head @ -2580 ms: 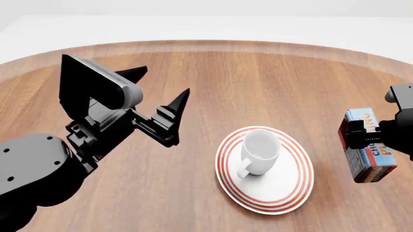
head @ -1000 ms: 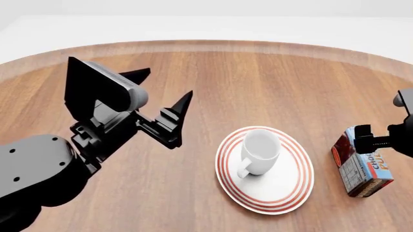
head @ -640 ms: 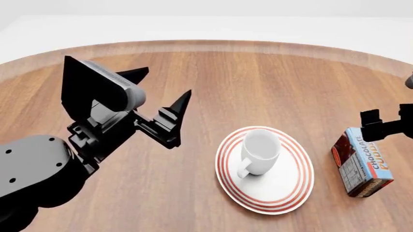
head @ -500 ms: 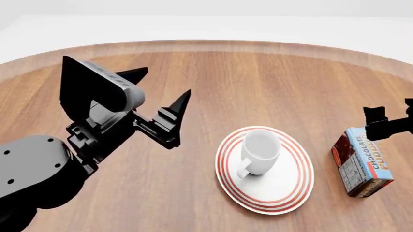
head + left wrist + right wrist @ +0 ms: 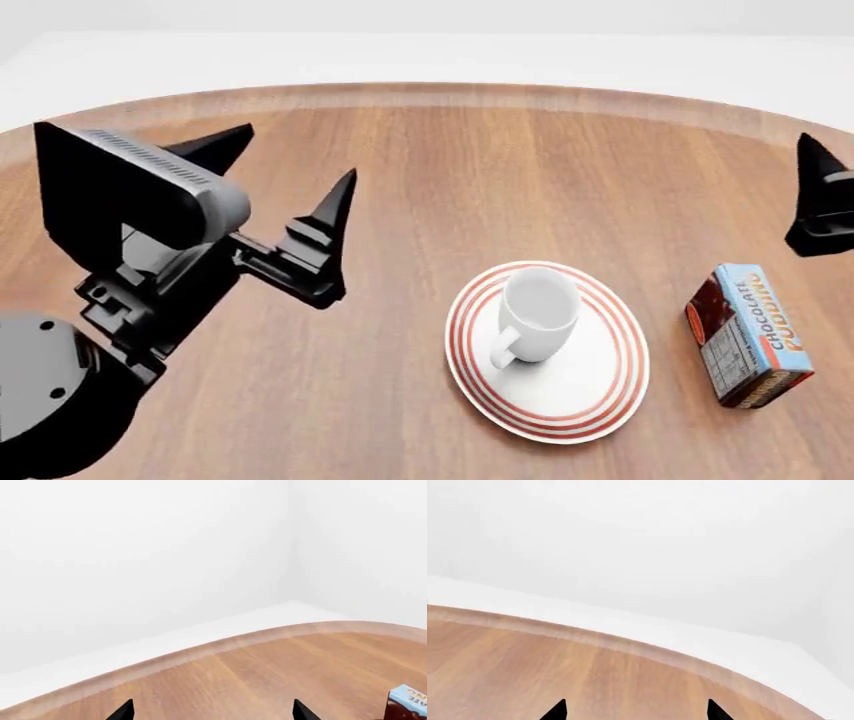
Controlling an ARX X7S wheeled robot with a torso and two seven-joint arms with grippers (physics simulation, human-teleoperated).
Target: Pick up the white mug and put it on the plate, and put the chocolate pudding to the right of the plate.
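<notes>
Head view: the white mug stands upright on the plate, handle toward 7 o'clock. The chocolate pudding rests on the wooden table at the plate's 3 o'clock, just beside it and apart from both arms. The left gripper hangs at 9 o'clock, jaws spread wide, holding nothing. The right gripper, at 2 o'clock, likewise shows parted, empty jaws.
</notes>
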